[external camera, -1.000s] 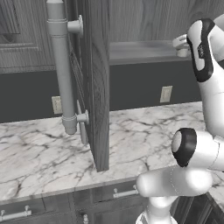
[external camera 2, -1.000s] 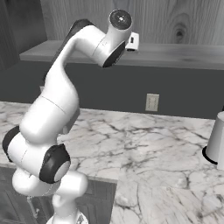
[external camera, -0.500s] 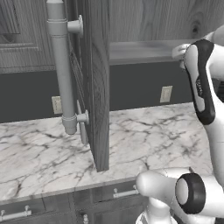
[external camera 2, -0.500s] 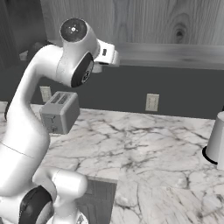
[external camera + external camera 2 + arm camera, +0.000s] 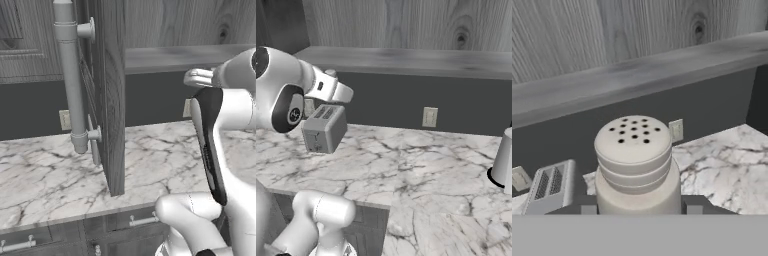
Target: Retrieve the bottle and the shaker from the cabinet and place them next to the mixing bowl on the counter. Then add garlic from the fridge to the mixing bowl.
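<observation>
While the shaker [image 5: 633, 167] sits clamped between the gripper's [image 5: 637, 209] closed jaws above the counter [image 5: 421, 170] | toaster [image 5: 324, 128] far left | keep shaker upright, carry slowly, clear cabinet door [image 5: 107, 95], lower beside bowl.

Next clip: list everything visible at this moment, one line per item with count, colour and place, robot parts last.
shaker: one, off-white with a holed cap, upright between the gripper's fingers in the hand view.
toaster: one, grey, on the counter against the dark wall.
cabinet door: one, dark grey wood, swung open over the counter, with a long grey bar handle.
wall outlets: at least two, pale, on the dark backsplash.
counter: one, white marble with grey veins, drawers beneath.
grey container: one, at the right edge of the counter, cut off by the frame.
arm: one, white with dark joints.
gripper: one, pale, shut on the shaker.
</observation>
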